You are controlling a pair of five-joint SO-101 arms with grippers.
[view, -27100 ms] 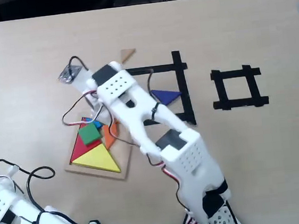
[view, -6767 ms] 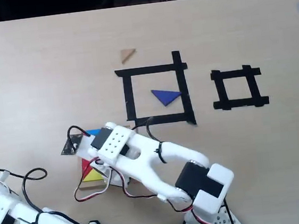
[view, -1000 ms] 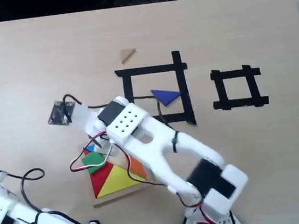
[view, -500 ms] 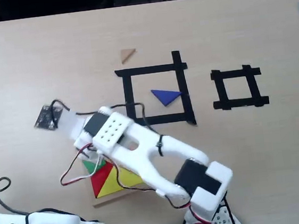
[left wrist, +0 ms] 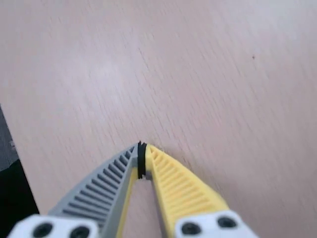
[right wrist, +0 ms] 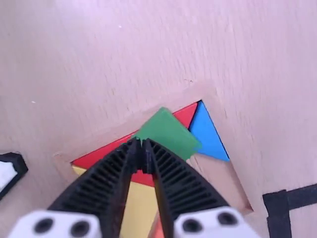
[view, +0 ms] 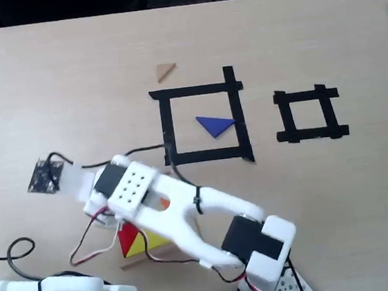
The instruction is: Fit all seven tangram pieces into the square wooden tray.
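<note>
Our right gripper (right wrist: 143, 148), pressed together, hangs just above the green square (right wrist: 171, 131), which lies askew in the wooden tray (right wrist: 218, 176) beneath it. Our left gripper (left wrist: 141, 161), likewise pressed together, hangs over the table (left wrist: 198, 74).

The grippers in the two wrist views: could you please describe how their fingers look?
The left gripper has one grey and one yellow finger, both ribbed, on a white base with dark screws. The right gripper has two black ribbed fingers on a white base. From above, the right arm is white with black motors and thin cables.
</note>
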